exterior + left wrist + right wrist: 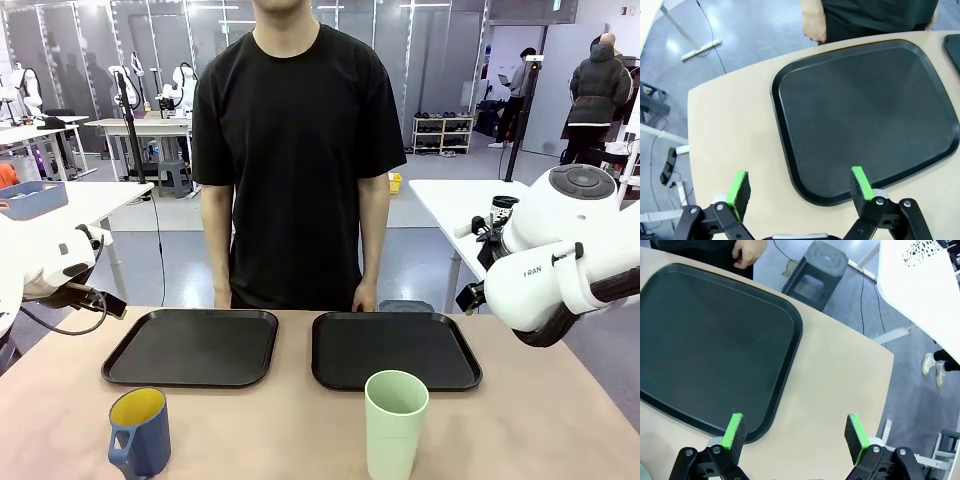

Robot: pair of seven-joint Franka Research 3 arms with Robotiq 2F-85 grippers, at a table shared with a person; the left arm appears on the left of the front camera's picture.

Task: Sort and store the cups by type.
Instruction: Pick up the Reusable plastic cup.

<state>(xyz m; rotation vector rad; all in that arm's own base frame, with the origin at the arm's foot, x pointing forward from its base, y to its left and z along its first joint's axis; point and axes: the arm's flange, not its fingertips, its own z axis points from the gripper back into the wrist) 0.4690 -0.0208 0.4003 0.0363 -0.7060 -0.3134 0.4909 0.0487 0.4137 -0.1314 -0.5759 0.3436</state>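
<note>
Jaws of the left gripper (800, 187) and right gripper (795, 431) stand wide apart, empty, each above a shallow black plastic tray (865, 110) corner. The short blue handled mug with yellow interior (139, 432) and the tall pale mint-green tumbler (395, 425) stand nearer, off the trays. Risk: a finger clipping the tumbler's rim would tip it. A person's hand (365, 298) rests at the far edge.

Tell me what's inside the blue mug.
The mug shows a yellow inner wall and nothing sticking out. Its bottom is hidden behind the near wall, so whether it holds anything cannot be told.
</note>
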